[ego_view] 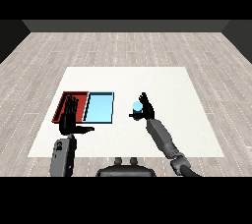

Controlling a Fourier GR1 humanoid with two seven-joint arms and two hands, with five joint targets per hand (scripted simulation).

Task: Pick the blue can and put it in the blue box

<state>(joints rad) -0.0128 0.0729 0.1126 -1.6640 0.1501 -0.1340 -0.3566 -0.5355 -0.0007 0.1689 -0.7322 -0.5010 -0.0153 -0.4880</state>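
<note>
blue can [137,105]: beside the open right hand [144,109], right of the blue tray [100,107] and apart from it; looks still standing on the counter [162,85]
right fingers [143,98]: still open beside the can, thumb across the near side; only the can's top and left edge show
left hand [70,118]: fingers straight, holding nothing, upright in front of the red tray [65,103] at its near edge
trays: side by side, red on the left, blue on the right, sharing a wall
risk 1: can has to travel left over the blue tray's right rim; carried too low it clips the rim and tips or shoves the tray
risk 2: overshoot left puts it in the red tray, since only the shared wall divides them
risk 3: hand hides most of the can, so its tilt is unknown; released tilted it may roll inside the tray
risk 4: left hand sits near the trays; the right arm crossing further left could meet it
status: hand at the can, picking and placing not yet done
</note>
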